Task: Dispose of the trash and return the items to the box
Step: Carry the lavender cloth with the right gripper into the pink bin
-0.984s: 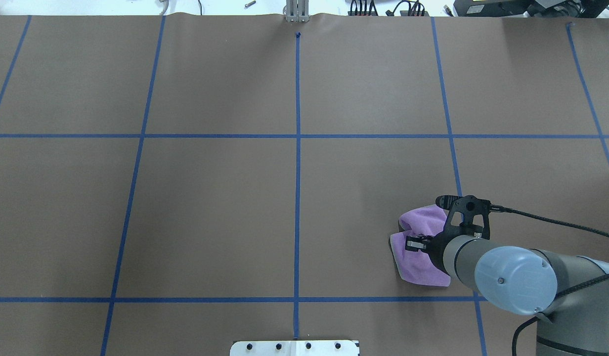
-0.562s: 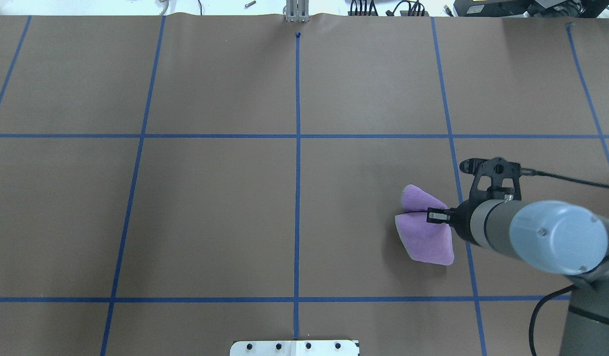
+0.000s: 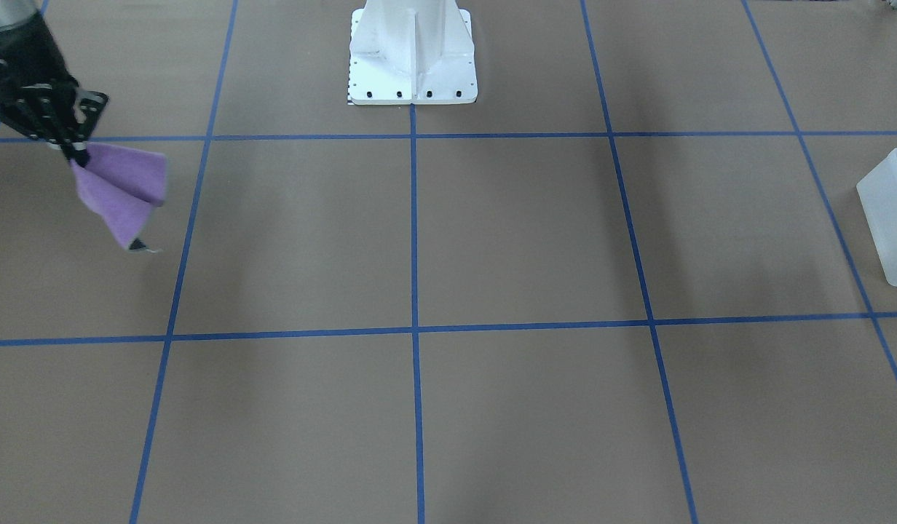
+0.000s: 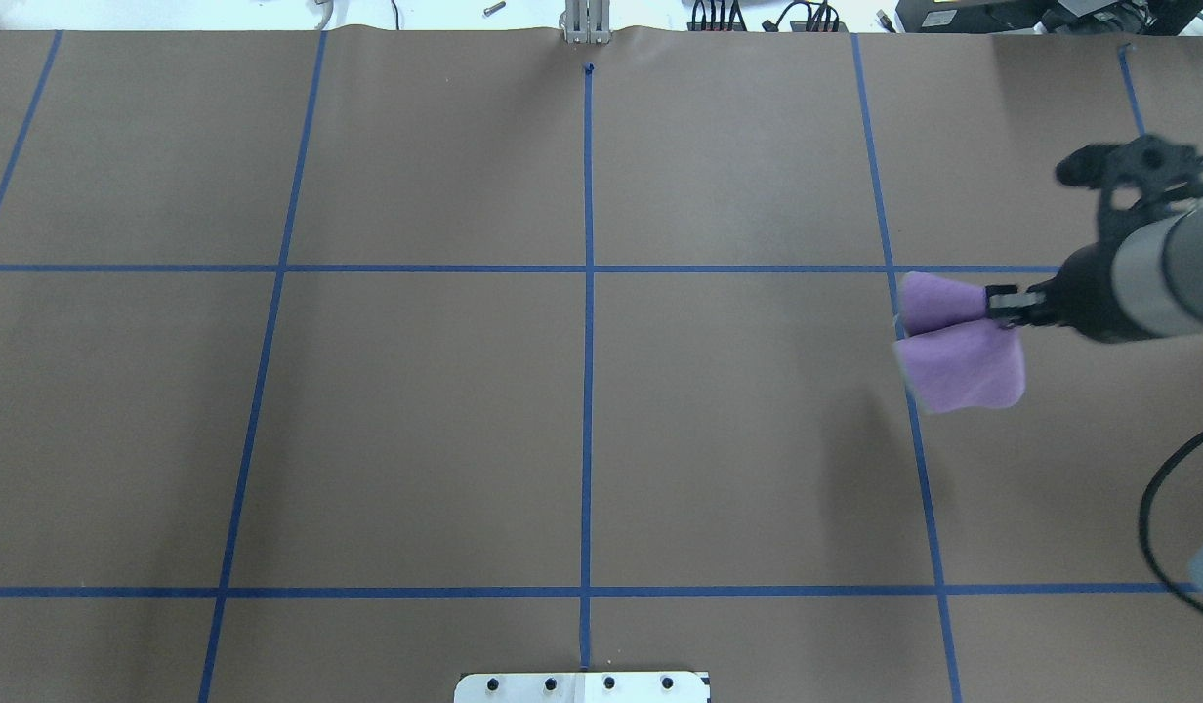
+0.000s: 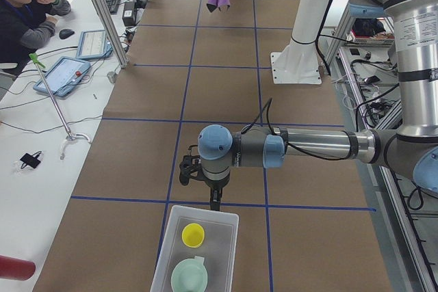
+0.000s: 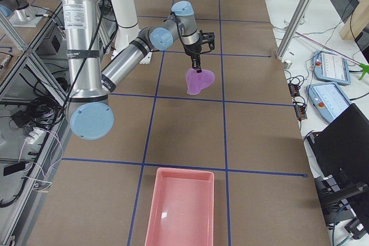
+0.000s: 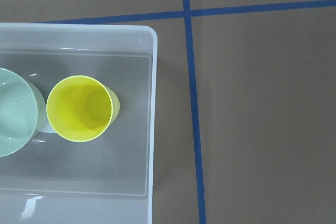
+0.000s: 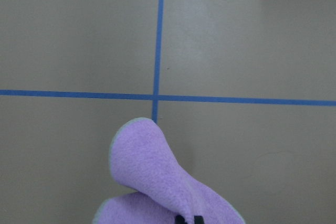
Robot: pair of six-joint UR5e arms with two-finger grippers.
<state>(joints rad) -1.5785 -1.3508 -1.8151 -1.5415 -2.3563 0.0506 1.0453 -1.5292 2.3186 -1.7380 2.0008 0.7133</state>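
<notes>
The right claw point(image 4: 994, 299) is clamped on a purple fleece cloth point(image 4: 961, 363) hanging above the desk's point(image 4: 416, 420) right side. At the left end, the yellow cup point(image 7: 80, 109) and pale green bowl point(image 7: 14, 113) stand side by side inside the frosted box point(image 7: 152, 145). The left claw point(image 5: 215, 201) hangs by the box's rim; whether it is apart or together I cannot tell.

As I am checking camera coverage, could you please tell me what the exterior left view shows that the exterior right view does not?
Only exterior left shows the green bowl in the box, and a seated operator. Exterior right shows more of the pink tray. Both show the box, the yellow cup and the purple cloth hanging from the right hand.
</notes>
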